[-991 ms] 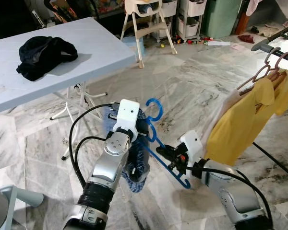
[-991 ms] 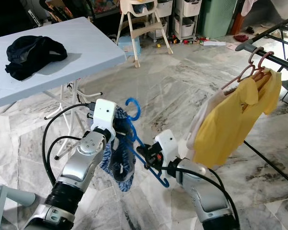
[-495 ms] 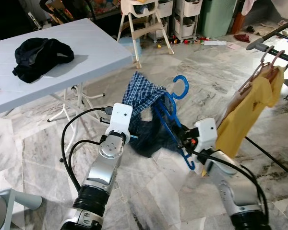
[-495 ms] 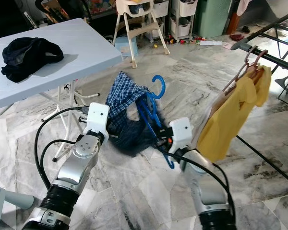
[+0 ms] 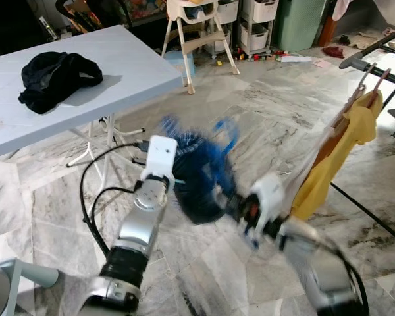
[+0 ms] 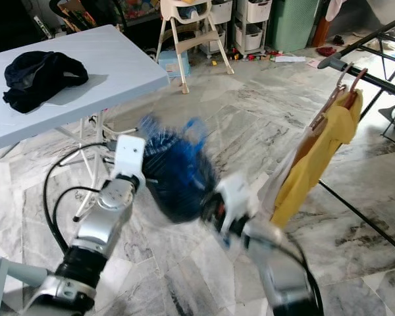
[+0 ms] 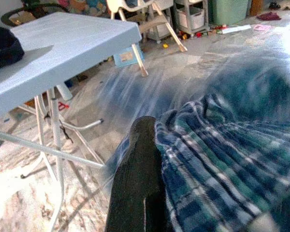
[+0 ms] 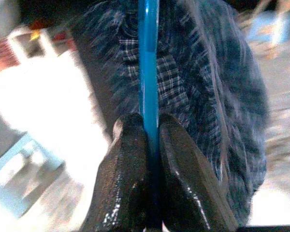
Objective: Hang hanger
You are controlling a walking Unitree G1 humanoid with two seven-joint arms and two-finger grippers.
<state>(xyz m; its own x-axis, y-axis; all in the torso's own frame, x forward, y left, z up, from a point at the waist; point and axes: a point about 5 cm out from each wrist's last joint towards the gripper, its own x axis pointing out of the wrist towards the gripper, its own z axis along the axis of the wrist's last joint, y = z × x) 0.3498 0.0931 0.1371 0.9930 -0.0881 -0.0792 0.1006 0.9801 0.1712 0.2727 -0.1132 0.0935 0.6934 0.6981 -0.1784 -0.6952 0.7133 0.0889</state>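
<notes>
Bright daylight; heavy central motion blur

Blue plastic hanger (image 8: 148,58) carrying a dark blue plaid garment (image 5: 199,181), held mid-air at centre frame above the marble floor. Heavily blurred in both head views, so pose unclear. Clamped by its thin blue bar between two black fingers (image 8: 129,169), cloth bunched behind it and draping down.

Open marble floor (image 5: 263,112) lies ahead of me. On my right the clothes rack (image 5: 375,56) carries a yellow shirt (image 5: 336,161) that crowds the rail. On my left the grey table (image 5: 118,62) and its legs block the way. A high chair (image 5: 197,26) stands beyond.
</notes>
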